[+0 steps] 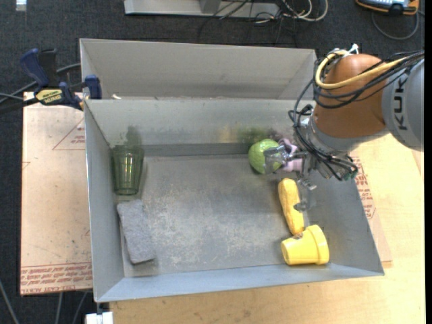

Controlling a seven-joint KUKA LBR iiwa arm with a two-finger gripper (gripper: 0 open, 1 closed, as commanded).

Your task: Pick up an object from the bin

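The jaws sit low at the right of the bin (216,208), under the arm's orange wrist cover (347,93); cables and wrist hide them, so I cannot tell whether they are apart or together. Nearest them are a green ball (262,156), just to their left by the back wall, and a long yellow piece (289,204) just below. Its lower end touches a squat yellow cylinder (306,247) near the front right corner. Well apart at the left stand a green tumbler (126,170) and a grey block (137,232).
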